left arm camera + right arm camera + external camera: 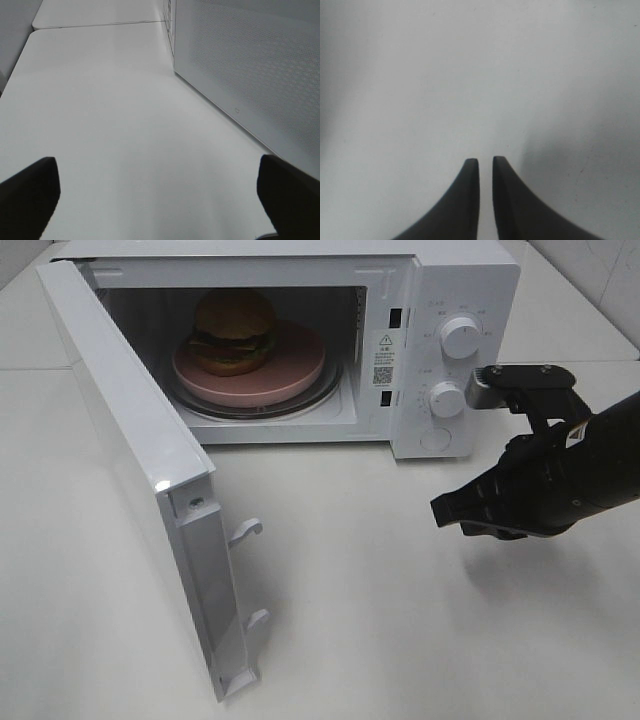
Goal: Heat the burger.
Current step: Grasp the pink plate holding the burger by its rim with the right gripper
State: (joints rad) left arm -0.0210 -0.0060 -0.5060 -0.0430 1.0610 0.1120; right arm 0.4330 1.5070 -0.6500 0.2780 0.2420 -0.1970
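The burger [233, 330] sits on its plate [296, 372] inside the microwave [470, 280] with the door [130, 460] wide, so closing comes next, I judge; the right gripper [486, 161] hovers nearly closed and empty above the counter [400, 620], the left gripper [157, 170] spread wide

Microwave [470, 270] top cropped; sticker [384, 358] print and dial markings [437, 307] unreadable; right arm [600, 455] cut off at edge.
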